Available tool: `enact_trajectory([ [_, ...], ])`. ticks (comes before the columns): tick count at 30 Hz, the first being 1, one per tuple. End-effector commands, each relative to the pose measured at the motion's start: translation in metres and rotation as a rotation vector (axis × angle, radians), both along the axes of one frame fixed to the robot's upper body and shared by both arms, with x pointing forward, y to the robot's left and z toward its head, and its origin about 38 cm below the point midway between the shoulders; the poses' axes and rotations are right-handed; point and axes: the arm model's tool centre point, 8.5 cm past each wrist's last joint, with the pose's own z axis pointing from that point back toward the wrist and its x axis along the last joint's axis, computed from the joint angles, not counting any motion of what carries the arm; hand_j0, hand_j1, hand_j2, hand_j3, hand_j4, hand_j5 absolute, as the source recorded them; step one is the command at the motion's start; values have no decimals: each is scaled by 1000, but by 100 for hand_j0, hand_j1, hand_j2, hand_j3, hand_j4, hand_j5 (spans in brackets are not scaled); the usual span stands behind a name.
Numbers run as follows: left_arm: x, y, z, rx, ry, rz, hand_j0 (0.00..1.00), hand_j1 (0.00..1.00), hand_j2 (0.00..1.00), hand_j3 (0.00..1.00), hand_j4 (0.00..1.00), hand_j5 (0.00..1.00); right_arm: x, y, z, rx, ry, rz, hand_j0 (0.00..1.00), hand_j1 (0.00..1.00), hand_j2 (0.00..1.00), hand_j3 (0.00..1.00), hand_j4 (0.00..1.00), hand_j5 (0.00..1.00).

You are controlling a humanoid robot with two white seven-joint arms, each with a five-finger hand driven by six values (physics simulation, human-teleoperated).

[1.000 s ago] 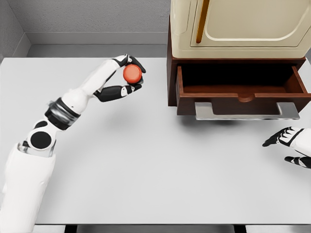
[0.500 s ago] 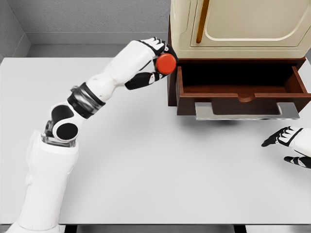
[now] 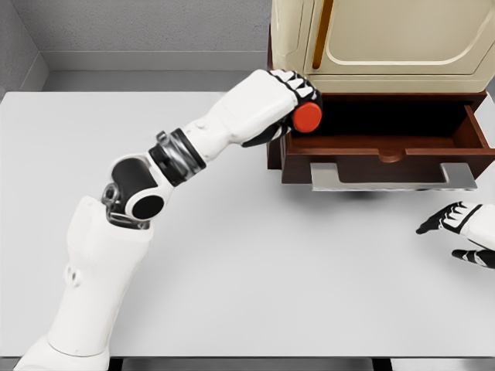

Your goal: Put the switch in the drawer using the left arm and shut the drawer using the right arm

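A round red switch point(image 3: 307, 117) is held in my left hand point(image 3: 298, 104), whose fingers are curled around it. The hand hovers over the left end of the open wooden drawer point(image 3: 384, 143), which is pulled out from the brown cabinet base and has a silver handle point(image 3: 390, 177) at its front. The drawer's inside is dark and looks bare. My right hand point(image 3: 462, 232) rests low at the right edge of the white table, in front of and below the drawer, with fingers relaxed and holding nothing.
A cream cabinet point(image 3: 383, 39) sits on top of the drawer unit at the back right. The white table point(image 3: 232, 255) spreads in front. A grey wall runs behind.
My left arm has swung right with the switch, from mid-table to the cabinet's left side and now over the drawer's left end. The right hand has not moved.
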Motion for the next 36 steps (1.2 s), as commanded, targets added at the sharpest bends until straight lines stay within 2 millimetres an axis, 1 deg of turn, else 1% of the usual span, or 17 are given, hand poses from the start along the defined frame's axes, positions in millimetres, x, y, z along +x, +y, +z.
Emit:
enact_trajectory([
  [1, -1, -5, -2, 31, -13, 4, 36, 36, 36, 36, 36, 36, 0, -1, 0, 3, 1, -5, 74, 74, 74, 74, 74, 74],
  [3, 0, -11, 2, 42, -23, -9, 36, 36, 36, 36, 36, 36, 0, -1, 1, 4, 1, -3, 74, 74, 74, 74, 74, 74],
  [7, 4, -15, 9, 77, -55, -1, 36, 36, 36, 36, 36, 36, 0, 0, 1, 5, 0, -2, 74, 74, 74, 74, 74, 74],
  [8, 5, -19, 12, 84, -65, -8, 34, 34, 34, 34, 34, 34, 1, 0, 1, 4, -1, -2, 74, 74, 74, 74, 74, 74],
  [10, 11, -19, 19, 89, -75, -5, 34, 34, 34, 34, 34, 34, 1, 0, 2, 4, -1, 0, 74, 74, 74, 74, 74, 74],
  [13, 13, -20, 18, 92, -70, -3, 34, 34, 34, 34, 34, 34, 1, 0, 2, 4, -1, 0, 74, 74, 74, 74, 74, 74],
  [14, 14, -20, 21, 92, -77, -4, 34, 34, 34, 34, 34, 34, 1, 0, 1, 3, -1, -2, 74, 74, 74, 74, 74, 74],
  [18, 12, -24, 19, 99, -77, -15, 34, 34, 34, 34, 34, 34, 1, 0, 2, 4, -1, 0, 74, 74, 74, 74, 74, 74],
  [19, 12, -25, 19, 99, -76, -19, 36, 36, 36, 36, 36, 36, 0, 0, 1, 4, 0, 0, 74, 74, 74, 74, 74, 74],
  [20, 10, -27, 18, 101, -75, -27, 43, 43, 43, 43, 43, 43, 1, 0, 2, 4, -1, 0, 74, 74, 74, 74, 74, 74],
  [21, 10, -27, 18, 101, -76, -31, 60, 60, 60, 60, 60, 60, 1, 0, 2, 4, -1, 0, 74, 74, 74, 74, 74, 74],
  [22, 10, -27, 18, 100, -76, -30, 64, 64, 64, 64, 64, 64, 1, 0, 1, 3, -1, -2, 74, 74, 74, 74, 74, 74],
  [23, 9, -28, 18, 101, -75, -31, 65, 65, 65, 65, 65, 65, 1, 0, 1, 3, -1, -2, 74, 74, 74, 74, 74, 74],
  [34, 9, -28, 18, 103, -77, -31, 67, 67, 67, 67, 67, 67, 1, 0, 2, 1, 0, 0, 74, 74, 74, 74, 74, 74],
  [36, 9, -28, 18, 103, -77, -35, 69, 69, 69, 69, 69, 69, 1, 0, 2, -1, -1, 1, 74, 74, 74, 74, 74, 74],
])
